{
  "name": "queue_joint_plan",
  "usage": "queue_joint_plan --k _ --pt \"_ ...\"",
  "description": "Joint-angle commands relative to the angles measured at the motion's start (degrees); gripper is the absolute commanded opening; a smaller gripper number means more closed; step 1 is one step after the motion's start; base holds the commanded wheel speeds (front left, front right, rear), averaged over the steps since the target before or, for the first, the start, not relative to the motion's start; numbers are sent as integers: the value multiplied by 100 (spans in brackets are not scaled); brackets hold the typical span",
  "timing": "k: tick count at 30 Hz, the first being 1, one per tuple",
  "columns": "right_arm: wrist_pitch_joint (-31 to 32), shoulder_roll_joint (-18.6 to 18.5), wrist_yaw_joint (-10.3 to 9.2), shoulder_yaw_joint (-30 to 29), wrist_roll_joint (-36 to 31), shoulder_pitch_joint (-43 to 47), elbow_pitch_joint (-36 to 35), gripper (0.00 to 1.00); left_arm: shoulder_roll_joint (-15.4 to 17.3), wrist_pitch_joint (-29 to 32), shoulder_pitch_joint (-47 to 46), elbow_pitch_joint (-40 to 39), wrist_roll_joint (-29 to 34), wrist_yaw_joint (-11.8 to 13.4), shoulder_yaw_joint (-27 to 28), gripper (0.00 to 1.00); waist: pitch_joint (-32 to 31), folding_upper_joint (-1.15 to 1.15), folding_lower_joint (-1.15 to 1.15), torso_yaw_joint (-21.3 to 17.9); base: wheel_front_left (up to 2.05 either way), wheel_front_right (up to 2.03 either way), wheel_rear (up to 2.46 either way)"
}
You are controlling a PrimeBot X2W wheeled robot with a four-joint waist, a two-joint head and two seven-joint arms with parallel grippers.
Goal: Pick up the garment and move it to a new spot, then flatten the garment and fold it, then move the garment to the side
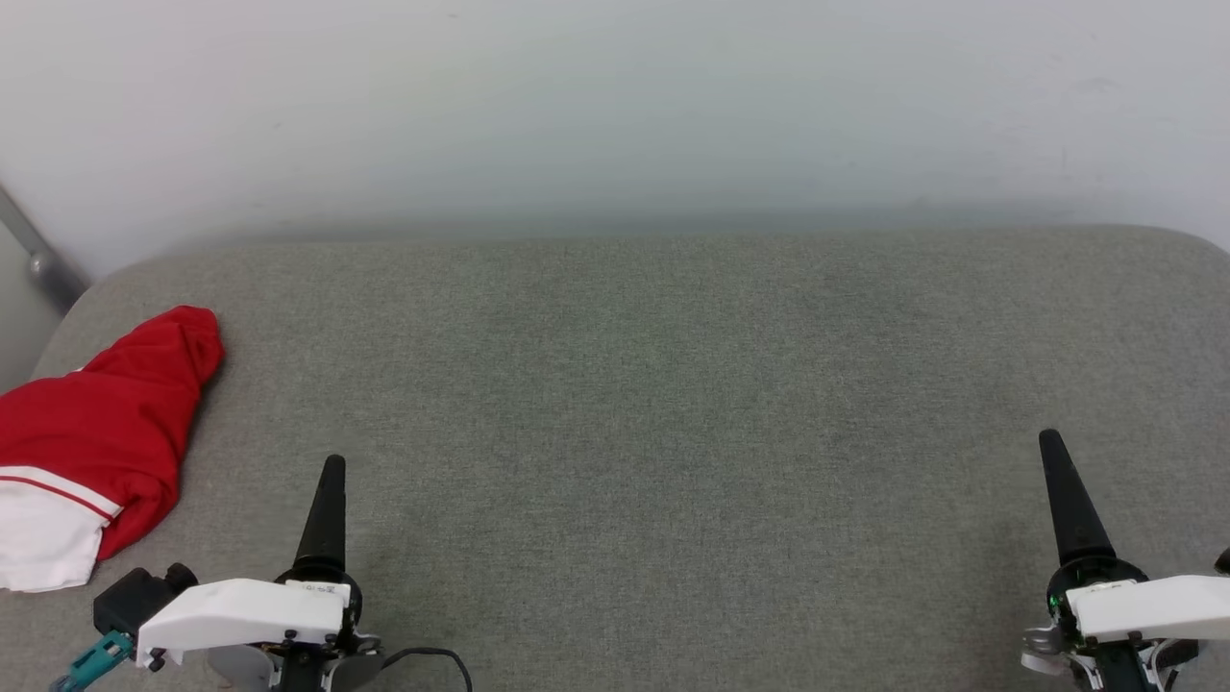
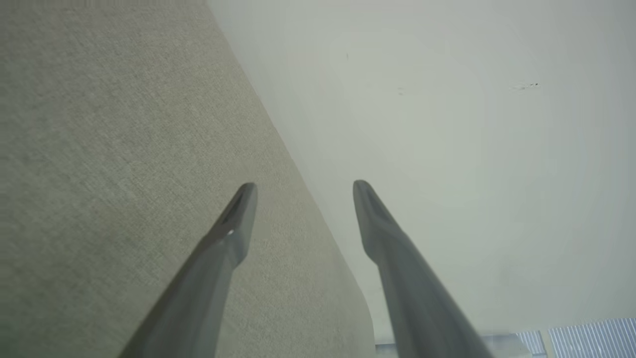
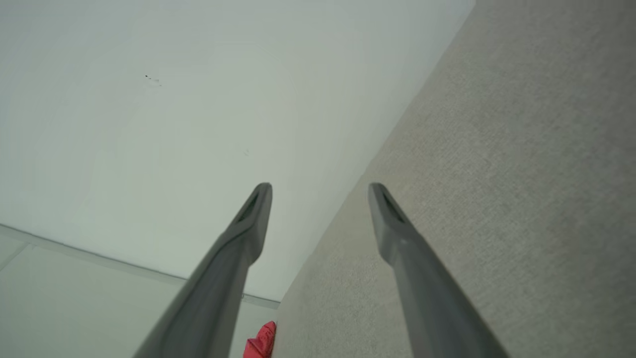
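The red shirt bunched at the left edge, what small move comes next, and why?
Probably swing the left gripper, open and empty, leftward to the garment: it lies crumpled at the grey surface's left edge, far from the right gripper.

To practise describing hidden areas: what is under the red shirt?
The shirt lies bunched on the grey pad, near its left edge. Bare pad shows beside it. Anything beneath the heap is covered, and the shirt's left part runs past the picture's edge.
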Motion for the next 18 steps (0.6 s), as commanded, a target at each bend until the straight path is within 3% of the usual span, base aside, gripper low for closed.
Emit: queue_joint_plan --k 1,18 --pt "-64 -8 0 30 -323 1 -180 100 13 -71 -41 -170 296 63 -55 100 0 0 0 2 0 0 0" --pt "-410 -7 -1 236 -2284 205 -545 100 74 -417 60 -350 2189 480 -534 100 10 0 0 16 0 0 0"
